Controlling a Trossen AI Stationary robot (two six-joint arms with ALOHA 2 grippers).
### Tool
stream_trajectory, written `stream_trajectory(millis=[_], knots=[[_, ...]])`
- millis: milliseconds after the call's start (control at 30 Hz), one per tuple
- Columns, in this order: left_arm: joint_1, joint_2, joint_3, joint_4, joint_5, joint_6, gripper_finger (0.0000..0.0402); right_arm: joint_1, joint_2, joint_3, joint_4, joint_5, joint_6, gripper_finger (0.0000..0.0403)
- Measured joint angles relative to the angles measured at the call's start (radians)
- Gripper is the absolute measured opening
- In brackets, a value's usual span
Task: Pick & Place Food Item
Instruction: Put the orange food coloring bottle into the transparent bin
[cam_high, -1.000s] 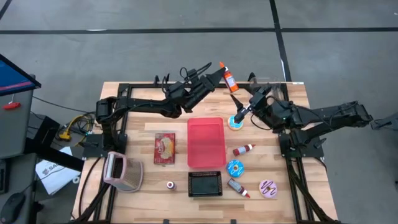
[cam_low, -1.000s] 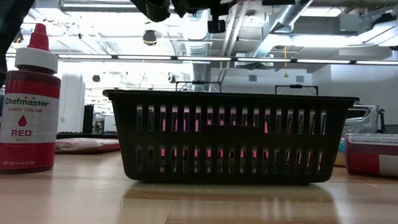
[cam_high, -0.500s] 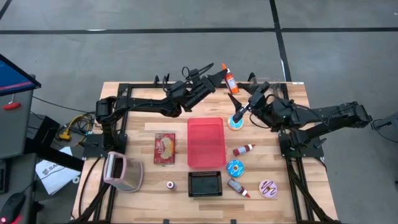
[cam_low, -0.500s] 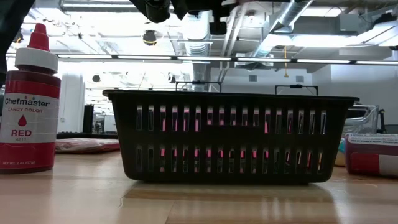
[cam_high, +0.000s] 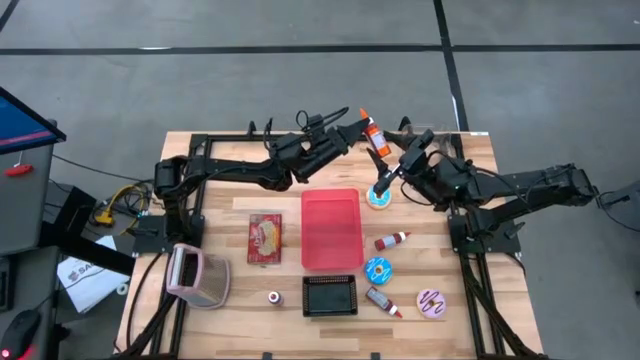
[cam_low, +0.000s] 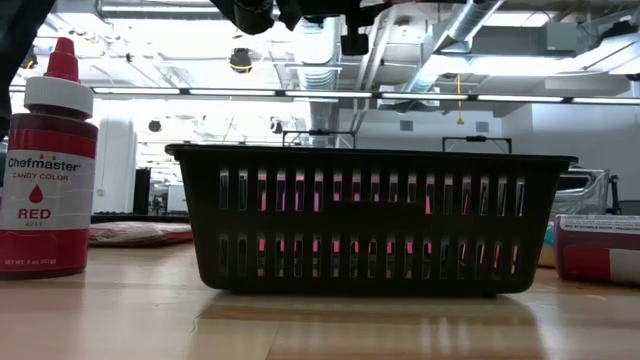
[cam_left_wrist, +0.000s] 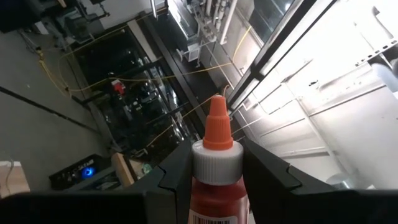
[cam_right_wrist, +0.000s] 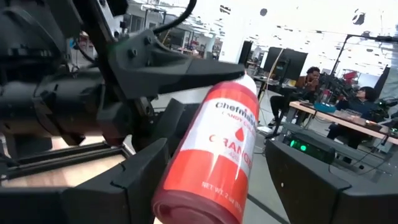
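An orange food-colour bottle (cam_high: 372, 132) with a white cap and orange tip hangs in the air over the table's far edge, and my left gripper (cam_high: 355, 128) is shut on it. My right gripper (cam_high: 379, 172) is open just on the near side of the bottle. In the right wrist view its two fingers (cam_right_wrist: 127, 180) stand wide on either side of the bottle's base (cam_right_wrist: 198, 199), with gaps showing. A pink tray (cam_high: 330, 228) lies at the table's middle, and a black basket (cam_high: 329, 295) stands in front of it. My left gripper pinches the bottle's upper end at the white cap (cam_left_wrist: 215, 163) between its two fingers. The fingers come from the table's left, slanting a little upward, and lie across the bottle. The bottle is lifted clear and tilted, tip toward the far edge, base toward my right gripper.
A blue donut (cam_high: 380, 197) lies under my right gripper. A red bottle (cam_high: 392, 240), another blue donut (cam_high: 378, 268), a pink donut (cam_high: 432, 302) and a small bottle (cam_high: 383, 300) lie at the right. A packaged snack (cam_high: 265, 238) and a pink appliance (cam_high: 195, 275) lie at the left.
My left gripper has tipped slightly at the wrist, and the orange bottle has swung a little toward the table's near side and my right gripper. Both hands have otherwise kept their places.
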Motion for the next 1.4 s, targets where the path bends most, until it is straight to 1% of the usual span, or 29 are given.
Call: stream_trajectory(millis=[200,333,667,767,1100,1233,1400], knots=[[0.000,0.000,0.000,0.001,0.000,-0.003,0.0107,0.000,0.000,0.000,-0.007,0.014,0.003,0.0258],[0.001,0.000,0.000,0.000,-0.004,-0.003,0.0107,0.000,0.000,0.000,-0.008,0.028,0.003,0.0244],[0.001,0.000,0.000,-0.010,-0.006,-0.004,0.0107,0.000,-0.001,0.000,-0.009,0.037,0.006,0.0164],[0.001,0.000,0.000,-0.012,-0.005,-0.004,0.0107,0.000,-0.001,0.000,-0.009,0.038,0.006,0.0149],[0.001,-0.001,0.000,-0.015,-0.001,0.001,0.0118,0.000,-0.002,0.000,-0.007,0.042,0.006,0.0149],[0.011,-0.001,0.000,-0.018,0.011,0.005,0.0133,0.009,-0.005,0.000,-0.007,0.061,0.006,0.0146],[0.022,-0.001,0.000,-0.021,0.009,0.026,0.0150,0.016,-0.021,0.000,-0.006,0.111,0.006,0.0147]])
